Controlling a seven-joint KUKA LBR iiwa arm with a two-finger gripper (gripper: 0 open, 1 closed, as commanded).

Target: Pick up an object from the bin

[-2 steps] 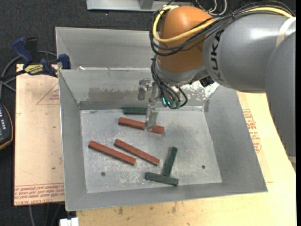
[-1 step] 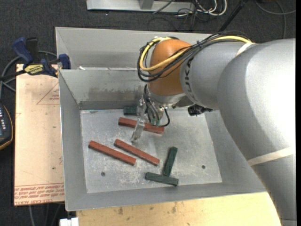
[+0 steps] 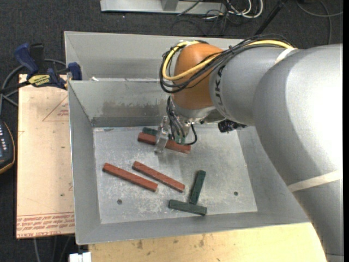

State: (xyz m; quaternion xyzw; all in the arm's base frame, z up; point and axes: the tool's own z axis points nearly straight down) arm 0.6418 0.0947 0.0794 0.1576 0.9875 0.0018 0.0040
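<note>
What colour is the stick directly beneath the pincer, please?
The stick is reddish brown; camera view.

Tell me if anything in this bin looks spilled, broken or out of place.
Nothing stands out. Loose sticks lie at varied angles inside the bin: two red-brown sticks in the middle, two dark green sticks meeting near the front, another red-brown stick below the gripper toward the back. None looks broken.

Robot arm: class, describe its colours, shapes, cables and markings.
The arm is bulky, rounded and silver-grey, with dark lettering near the wrist. An orange dome cover caps the wrist, yellow and black cables loop over it, and a small metallic gripper sits beneath.
</note>
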